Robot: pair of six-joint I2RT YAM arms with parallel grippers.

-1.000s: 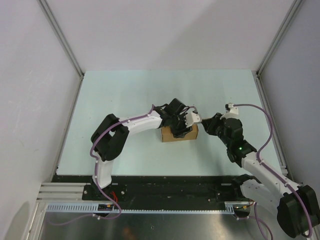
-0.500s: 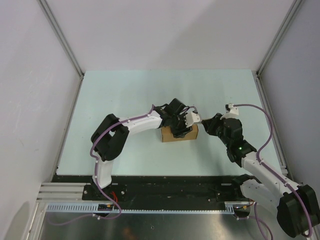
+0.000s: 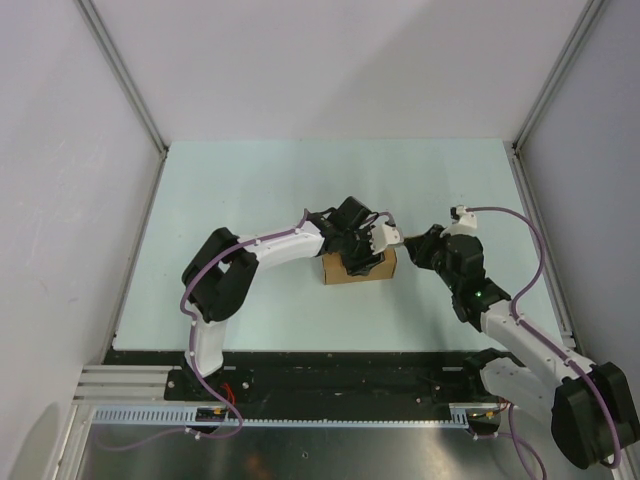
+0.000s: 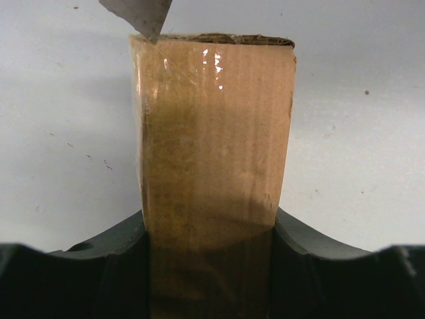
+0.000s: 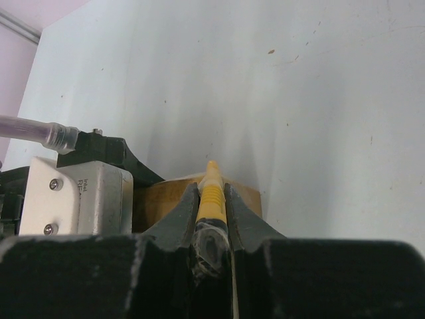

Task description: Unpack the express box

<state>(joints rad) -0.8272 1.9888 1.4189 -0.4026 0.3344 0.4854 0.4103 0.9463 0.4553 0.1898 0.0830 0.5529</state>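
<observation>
The only print we can read is small dark lettering on the white camera housing (image 5: 73, 196) at the left edge of the right wrist view. We make out "Intel" on the upper line and the letters "RE" at the start of the line below. The remaining characters are too small and blurred for us to tell.
</observation>
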